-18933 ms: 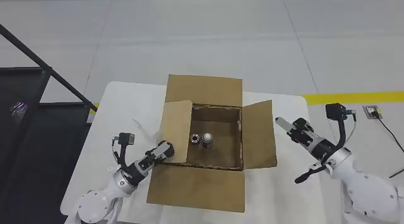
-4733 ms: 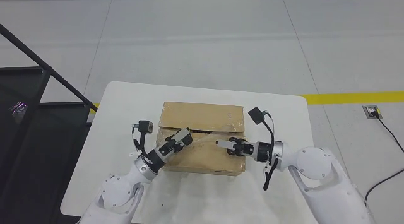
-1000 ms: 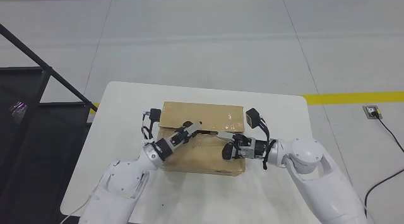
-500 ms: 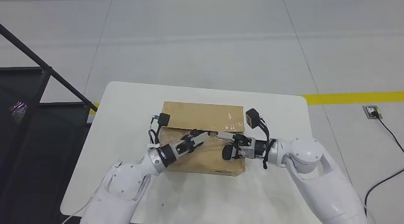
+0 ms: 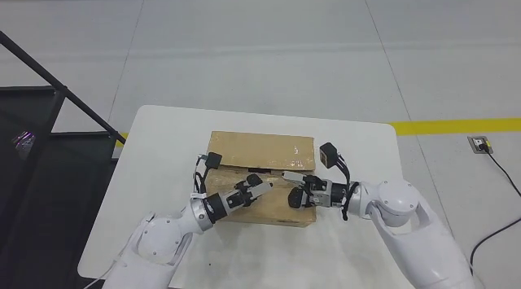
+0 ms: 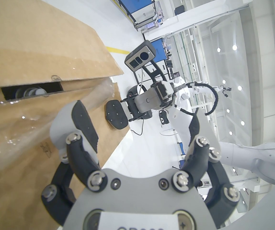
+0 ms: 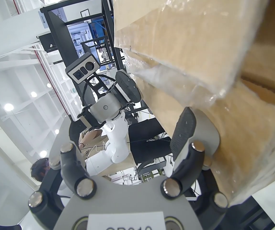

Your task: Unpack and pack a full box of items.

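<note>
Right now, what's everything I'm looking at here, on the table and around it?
cardboard box: one, brown, middle of the table, flaps folded down
items: count cannot be told, pale, glimpsed inside through the flap gap
table: one, white, under the box
floor lines: two, yellow, beyond and right of the table
floor socket: one, grey, right of the table
left gripper: one, white and black, open, over the box's near flap
right gripper: one, white and black, open, facing the left one

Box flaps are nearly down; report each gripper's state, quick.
Left gripper: fingers open, holding nothing, at the box top.
Right gripper: fingers open, holding nothing, one finger against the box.
</note>
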Controlling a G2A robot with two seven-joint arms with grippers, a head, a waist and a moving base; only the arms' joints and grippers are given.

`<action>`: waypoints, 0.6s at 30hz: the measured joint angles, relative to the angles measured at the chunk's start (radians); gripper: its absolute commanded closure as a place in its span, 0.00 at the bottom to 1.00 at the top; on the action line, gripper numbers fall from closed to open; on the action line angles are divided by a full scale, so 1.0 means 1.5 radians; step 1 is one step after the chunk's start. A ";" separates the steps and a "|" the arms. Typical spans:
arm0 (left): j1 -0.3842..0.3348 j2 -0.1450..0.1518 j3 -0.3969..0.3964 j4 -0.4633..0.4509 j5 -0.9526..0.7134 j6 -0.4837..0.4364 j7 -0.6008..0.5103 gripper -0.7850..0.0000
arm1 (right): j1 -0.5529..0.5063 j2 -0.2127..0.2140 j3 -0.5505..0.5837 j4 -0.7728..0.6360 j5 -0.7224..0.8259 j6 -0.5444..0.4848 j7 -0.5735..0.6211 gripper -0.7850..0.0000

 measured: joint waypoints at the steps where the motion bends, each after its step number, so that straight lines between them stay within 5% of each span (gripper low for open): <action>1: -0.001 0.000 0.000 0.001 -0.001 0.000 0.000 0.00 | -0.001 0.000 0.001 0.000 0.001 0.003 -0.003 0.12; 5: -0.002 0.000 0.000 0.002 -0.009 -0.005 0.005 0.00 | 0.005 0.000 0.002 0.009 0.006 0.020 -0.012 0.00; 18: 0.043 0.013 -0.077 -0.022 -0.095 -0.040 0.015 0.00 | 0.005 0.005 0.004 -0.025 -0.050 0.051 -0.076 0.00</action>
